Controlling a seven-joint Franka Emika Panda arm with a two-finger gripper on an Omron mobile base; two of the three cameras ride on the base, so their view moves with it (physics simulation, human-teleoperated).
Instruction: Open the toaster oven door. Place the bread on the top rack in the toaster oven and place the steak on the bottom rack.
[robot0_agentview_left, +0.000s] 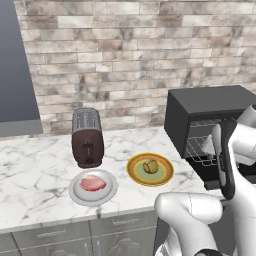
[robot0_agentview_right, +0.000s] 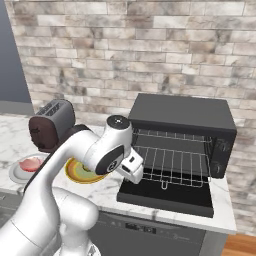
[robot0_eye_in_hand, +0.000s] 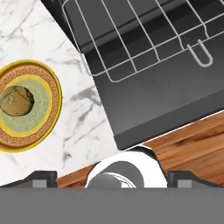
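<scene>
Hovering above the counter edge with nothing held, the gripper has its jaws spread wide, poised between the plated food and the lowered toaster oven door. Risk: a descent toward the bread that grazes the rim of the yellow-rimmed plate could tip the plate or roll the small round roll off it; a swing toward the oven could catch the bottom rack, which juts out over the door. The steak, a flat pinkish-red slab, lies on the grey-white plate near the front edge of the counter, just left of the bread. Behind both plates stands the dark brown slot toaster. Farther right, the toaster oven stands open, and the top rack stays inside the cavity.
</scene>
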